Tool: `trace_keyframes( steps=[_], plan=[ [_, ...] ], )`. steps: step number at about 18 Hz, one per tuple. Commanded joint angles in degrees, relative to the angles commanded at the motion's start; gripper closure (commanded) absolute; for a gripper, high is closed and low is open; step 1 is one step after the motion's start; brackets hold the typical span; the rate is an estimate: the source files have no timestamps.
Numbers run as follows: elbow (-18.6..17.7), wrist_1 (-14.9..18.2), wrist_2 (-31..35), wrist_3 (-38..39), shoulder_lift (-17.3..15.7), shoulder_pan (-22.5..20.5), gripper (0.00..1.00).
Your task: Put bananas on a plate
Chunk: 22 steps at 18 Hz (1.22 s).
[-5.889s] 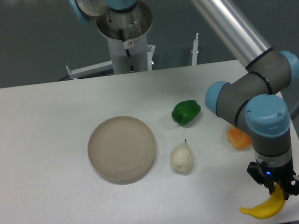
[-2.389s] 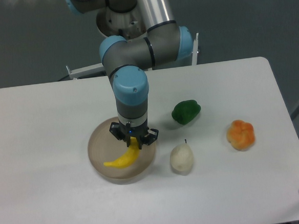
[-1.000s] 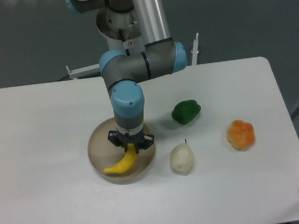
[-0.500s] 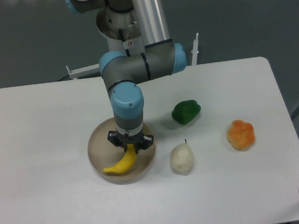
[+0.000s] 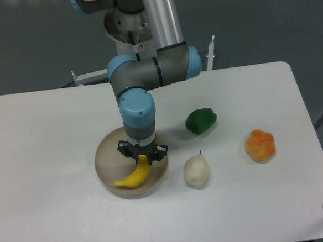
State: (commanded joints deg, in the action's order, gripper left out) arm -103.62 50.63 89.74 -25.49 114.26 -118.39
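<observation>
The yellow banana (image 5: 133, 176) lies curved across the front of the round beige-grey plate (image 5: 106, 158), its lower tip near the plate's front-left rim. Its upper end sits between the fingers of my gripper (image 5: 143, 155), which points straight down over the middle of the plate. The fingers look shut on the banana's top end. The banana seems to rest on or just above the plate's surface. My arm hides the back part of the plate.
A pale pear (image 5: 196, 170) stands just right of the plate. A green pepper (image 5: 201, 120) lies behind it, and an orange lumpy fruit (image 5: 260, 145) sits further right. The arm's base (image 5: 136, 39) stands at the table's back edge.
The banana was carried from the table's front right corner to the plate and lowered onto it. In the last half second gripper and banana shifted only slightly to the right.
</observation>
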Motion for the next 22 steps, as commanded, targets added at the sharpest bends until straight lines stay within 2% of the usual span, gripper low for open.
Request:
trace_keyframes(
  steps=[1, 3, 4, 9, 13, 17, 22],
  plan=[
    [0.17, 0.09, 0.00, 0.00, -0.44, -0.09, 0.30],
    [1.31, 0.44, -0.17, 0.09, -1.49, -0.35, 0.05],
    [1.93, 0.61, -0.18, 0.09, -2.10, -0.44, 0.00],
    [3.60, 0.79, 0.09, -0.17, -4.30, -2.46, 0.00],
    [7.46, 0.62, 0.17, -3.85, -5.01, -5.44, 0.00],
    [12.65, 0.62, 0.87, -13.07, -4.40, -8.08, 0.00],
    [14.59, 0.18, 4.83, -28.53, -2.91, -13.00, 0.00]
  ],
)
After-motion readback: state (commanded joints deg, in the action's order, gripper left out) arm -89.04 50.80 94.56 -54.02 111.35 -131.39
